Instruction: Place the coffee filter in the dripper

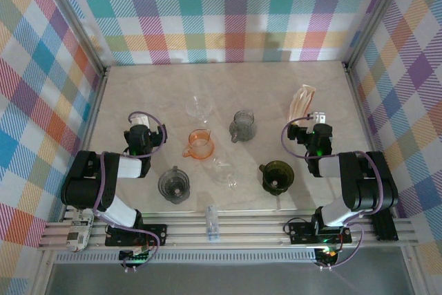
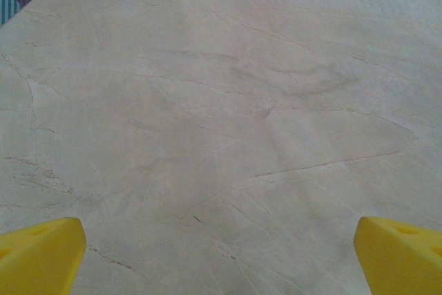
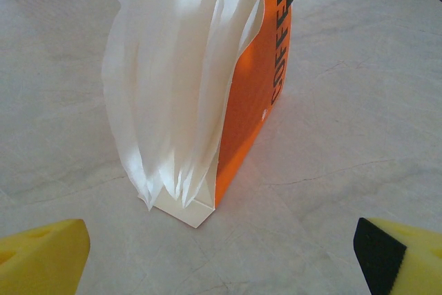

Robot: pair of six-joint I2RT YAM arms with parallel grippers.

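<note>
A stack of white coffee filters (image 3: 173,81) stands upright in an open orange box (image 3: 259,94) marked COFFEE, at the table's back right (image 1: 302,103). Just short of it, my right gripper (image 3: 221,260) is open, its yellow fingertips (image 3: 41,257) wide apart and touching nothing. In the top view the right gripper (image 1: 313,119) sits directly in front of the box. Several dripper-like vessels stand mid-table: an orange one (image 1: 199,144), a dark green one (image 1: 276,175) and a dark grey one (image 1: 174,184). My left gripper (image 1: 141,121) is open over bare marble (image 2: 221,257).
A clear glass (image 1: 199,107) and a grey mug-like cup (image 1: 243,126) stand farther back, and a clear vessel (image 1: 225,171) lies between the drippers. A small clear item (image 1: 213,223) rests on the front rail. Plaid walls close in the left, back and right sides.
</note>
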